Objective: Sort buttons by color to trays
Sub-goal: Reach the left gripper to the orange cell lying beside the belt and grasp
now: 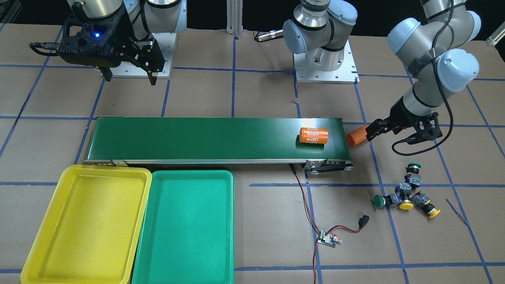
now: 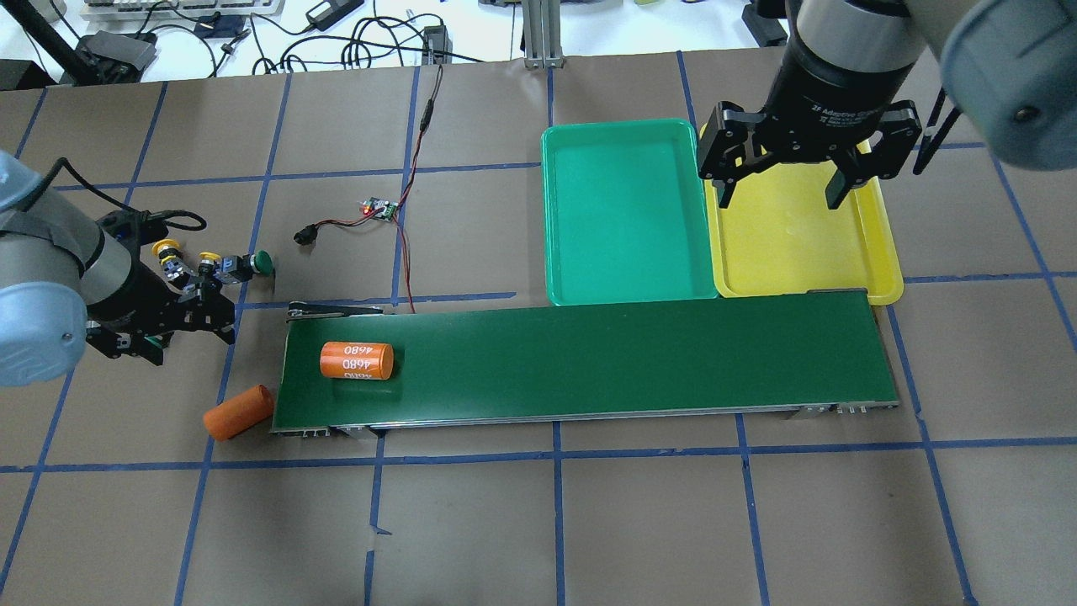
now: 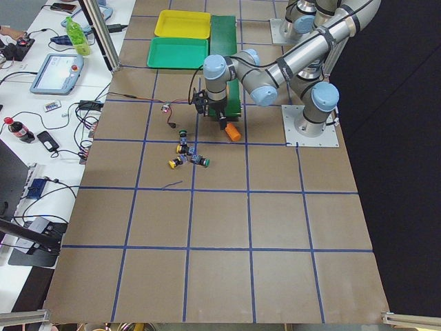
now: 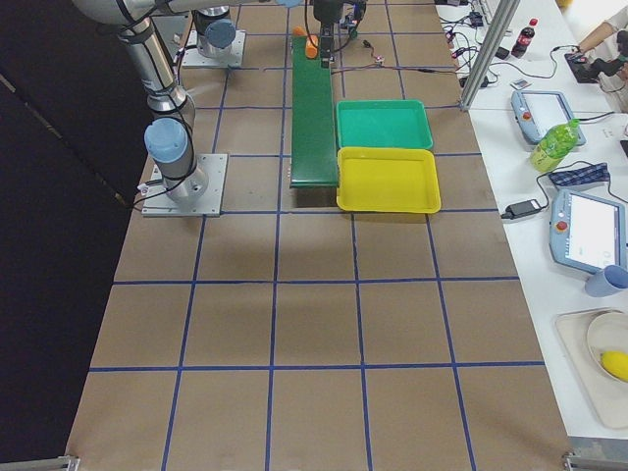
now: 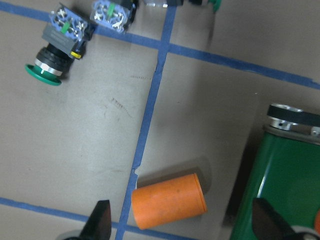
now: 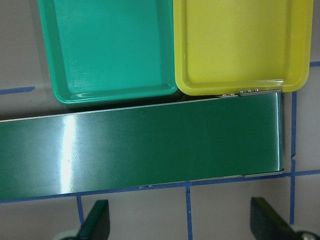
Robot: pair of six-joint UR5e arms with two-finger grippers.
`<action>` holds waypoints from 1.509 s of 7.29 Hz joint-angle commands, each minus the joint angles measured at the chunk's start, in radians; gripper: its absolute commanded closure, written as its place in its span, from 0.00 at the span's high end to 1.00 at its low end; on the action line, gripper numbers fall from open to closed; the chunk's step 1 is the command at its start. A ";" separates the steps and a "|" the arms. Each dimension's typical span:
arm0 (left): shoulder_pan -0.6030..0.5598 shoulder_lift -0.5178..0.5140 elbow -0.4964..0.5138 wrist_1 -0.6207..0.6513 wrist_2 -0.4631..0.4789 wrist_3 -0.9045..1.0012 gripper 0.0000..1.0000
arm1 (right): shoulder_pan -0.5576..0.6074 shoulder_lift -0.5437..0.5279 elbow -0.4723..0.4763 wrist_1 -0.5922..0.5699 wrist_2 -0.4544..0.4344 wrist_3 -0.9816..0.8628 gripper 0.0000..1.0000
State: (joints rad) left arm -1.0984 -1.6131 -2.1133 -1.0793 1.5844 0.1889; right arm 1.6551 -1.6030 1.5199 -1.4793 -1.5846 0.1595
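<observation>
Several buttons lie in a loose cluster on the brown table: a green-capped one (image 1: pixel 379 201), another green one (image 1: pixel 413 165) and two yellow ones (image 1: pixel 405 205) (image 1: pixel 434 213). My left gripper (image 1: pixel 373 132) is open and hangs low just past the conveyor's end, apart from the cluster. In the left wrist view a green button (image 5: pixel 47 70) lies at the upper left, well clear of the fingers (image 5: pixel 102 220). The yellow tray (image 1: pixel 86 225) and the green tray (image 1: pixel 185 228) sit side by side, both empty. My right gripper (image 2: pixel 778 200) hovers open high over the conveyor.
A long dark-green conveyor (image 1: pixel 197 138) carries an orange cylinder marked 4680 (image 1: pixel 313 135). A second orange cylinder (image 1: pixel 356 136) lies on the table at the belt's end, below the left gripper's open fingers. A small circuit board (image 1: pixel 328 238) with red-black wires lies nearby.
</observation>
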 commanded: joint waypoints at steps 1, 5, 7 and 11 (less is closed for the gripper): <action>0.017 -0.033 -0.066 0.042 -0.001 -0.028 1.00 | 0.000 0.000 0.000 0.001 0.000 0.000 1.00; 0.017 -0.080 -0.070 0.042 -0.009 -0.025 1.00 | 0.000 -0.001 0.000 0.001 0.000 0.000 1.00; 0.017 -0.090 -0.068 0.039 -0.010 -0.051 1.00 | 0.000 -0.002 0.000 0.001 0.000 0.000 1.00; 0.018 -0.093 -0.068 0.036 -0.001 -0.137 1.00 | 0.000 -0.002 0.000 0.001 0.000 0.000 1.00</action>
State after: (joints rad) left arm -1.0802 -1.7042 -2.1813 -1.0418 1.5825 0.0664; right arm 1.6556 -1.6041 1.5202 -1.4788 -1.5846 0.1595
